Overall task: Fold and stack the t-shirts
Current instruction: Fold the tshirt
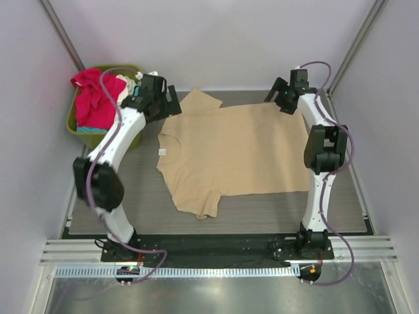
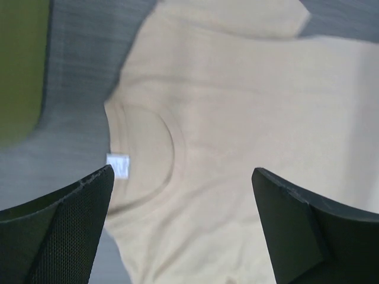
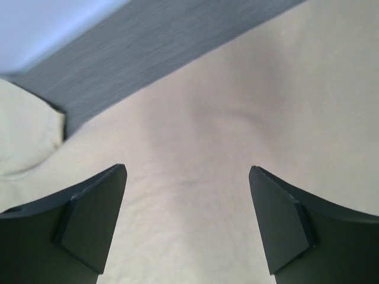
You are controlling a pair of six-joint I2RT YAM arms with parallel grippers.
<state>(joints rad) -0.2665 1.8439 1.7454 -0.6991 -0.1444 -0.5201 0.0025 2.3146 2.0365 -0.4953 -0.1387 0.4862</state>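
The tan t-shirt point(image 1: 236, 150) lies spread flat on the grey mat, neck to the left, with its white neck label point(image 1: 163, 152) showing. My left gripper point(image 1: 160, 104) is open and empty, hovering above the collar and far sleeve. In the left wrist view the gripper point(image 2: 182, 173) is over the collar, with the label point(image 2: 118, 165) beside the left fingertip. My right gripper point(image 1: 283, 98) is open and empty above the shirt's far right corner. In the right wrist view the gripper point(image 3: 188, 169) has only tan cloth point(image 3: 237, 106) between its fingers. A pink-red t-shirt point(image 1: 91, 98) and a cream one point(image 1: 127, 82) are piled in the basket.
The olive-green basket point(image 1: 127, 68) stands at the back left beside the left arm, with teal cloth point(image 1: 91, 129) at its near edge. It also shows in the left wrist view point(image 2: 21, 65). The grey mat point(image 1: 118, 190) is bordered by white walls and metal posts.
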